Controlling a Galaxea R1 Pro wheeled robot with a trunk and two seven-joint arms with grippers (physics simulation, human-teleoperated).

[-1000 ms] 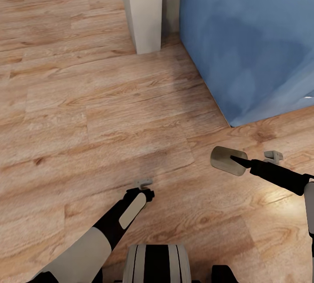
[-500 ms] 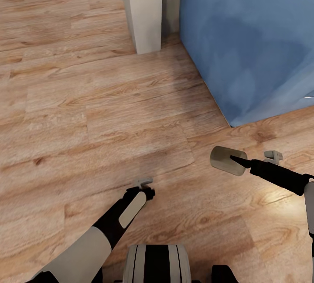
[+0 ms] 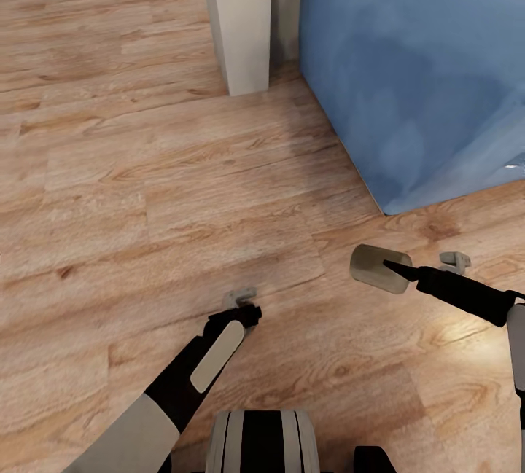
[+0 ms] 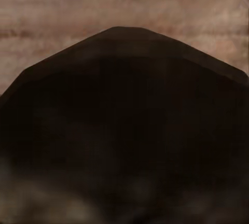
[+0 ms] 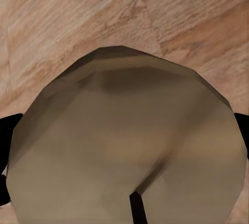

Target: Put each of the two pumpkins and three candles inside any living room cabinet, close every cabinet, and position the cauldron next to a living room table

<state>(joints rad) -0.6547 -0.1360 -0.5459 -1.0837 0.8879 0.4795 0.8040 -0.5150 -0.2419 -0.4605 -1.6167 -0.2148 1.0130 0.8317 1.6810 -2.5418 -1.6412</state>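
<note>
A cream-beige candle (image 3: 376, 268) hangs just above the wooden floor at the right of the head view, with my right gripper (image 3: 394, 269) shut on it. In the right wrist view the candle (image 5: 127, 146) sits close between the black fingers, its dark wick toward the camera. My left gripper (image 3: 242, 298) hovers low over the floor at lower centre, a grey camera mount showing past the black wrist. A dark rounded shape (image 4: 124, 130) blocks most of the left wrist view, so I cannot read that gripper's state. The pumpkins, cabinet, cauldron and table are out of view.
A white square pillar (image 3: 239, 21) stands on the floor ahead. A large blue upholstered block (image 3: 415, 72) stands to its right, its corner close to my right arm. Open wooden floor (image 3: 131, 167) stretches ahead and to the left.
The whole view has slid slightly, so the camera has moved a little. My left forearm has tilted very slightly steeper. The candle stays in the right gripper.
</note>
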